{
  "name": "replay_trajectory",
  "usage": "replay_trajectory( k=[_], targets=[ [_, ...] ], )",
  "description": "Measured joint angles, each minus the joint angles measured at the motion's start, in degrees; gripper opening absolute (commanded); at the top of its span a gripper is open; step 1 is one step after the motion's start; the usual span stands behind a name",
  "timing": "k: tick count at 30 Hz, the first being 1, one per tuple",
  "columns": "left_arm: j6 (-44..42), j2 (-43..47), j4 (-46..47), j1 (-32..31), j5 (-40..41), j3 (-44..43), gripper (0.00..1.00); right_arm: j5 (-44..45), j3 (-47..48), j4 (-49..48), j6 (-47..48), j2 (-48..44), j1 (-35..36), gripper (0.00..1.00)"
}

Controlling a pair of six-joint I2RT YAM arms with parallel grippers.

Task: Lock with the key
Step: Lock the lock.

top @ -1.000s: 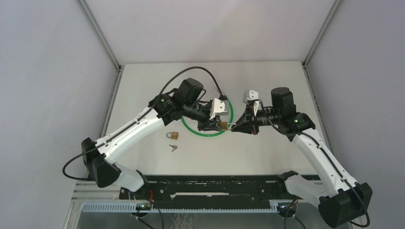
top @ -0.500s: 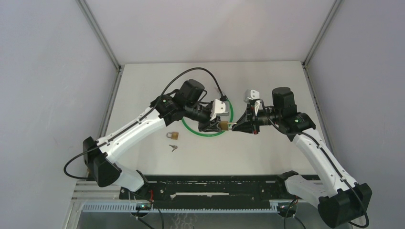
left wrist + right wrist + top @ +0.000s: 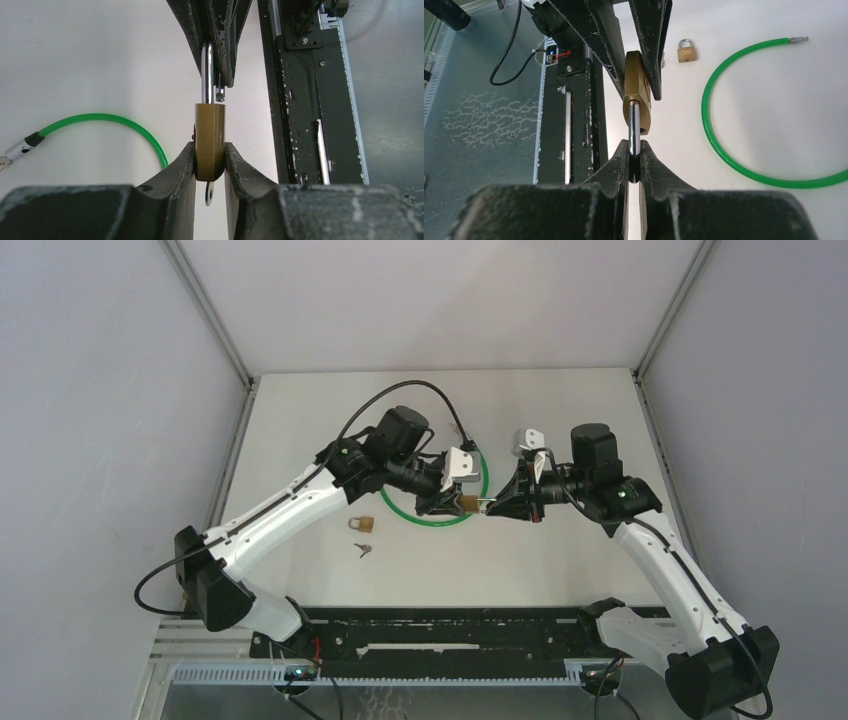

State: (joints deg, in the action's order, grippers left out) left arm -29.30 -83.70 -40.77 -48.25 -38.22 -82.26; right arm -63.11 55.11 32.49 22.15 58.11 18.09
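Left gripper [image 3: 209,150] is clamped narrow on the brass body of the padlock [image 3: 210,125], one pad on each flat face. Right gripper [image 3: 634,147] comes in from the other side and pinches the steel shackle [image 3: 634,125] nearly shut. So the lock hangs in the air between the two arms, over roughly the middle of the table [image 3: 560,410], touching nothing else.

Handling-wise I'd guess it's small, dense and totally rigid. Brass faces and a round polished shackle are both slick, so it could twist in the pads if either arm pushes off-axis. The flat sides of the body look like the best place to hold it, and that's where the left one already is. The shackle's short leg looks like it sits just clear of the body in the left wrist view, so I'd call it open. A bit of silver with a hole pokes out under the body, and I think that's the key [image 3: 208,192] in the keyway, but it's too small to be sure.

Further out, a green cable [image 3: 430,524] loops on the table right under the lock. A second padlock [image 3: 362,524] lies towards the left edge, shackle closed, with a loose key [image 3: 362,549] just on its near side. The surface is plain, flat and matte white. Grey panels close in the left, right and far sides, and a black rail [image 3: 450,635] runs along the near edge.
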Motion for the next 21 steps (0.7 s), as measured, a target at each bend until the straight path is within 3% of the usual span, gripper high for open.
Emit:
replay_trajectory(
  k=[21],
  targets=[
    [5.27, -1.51, -0.42, 0.44, -4.44, 0.0, 0.0, 2.62, -1.03, 0.48, 0.68, -2.29, 1.9, 0.0]
  ],
)
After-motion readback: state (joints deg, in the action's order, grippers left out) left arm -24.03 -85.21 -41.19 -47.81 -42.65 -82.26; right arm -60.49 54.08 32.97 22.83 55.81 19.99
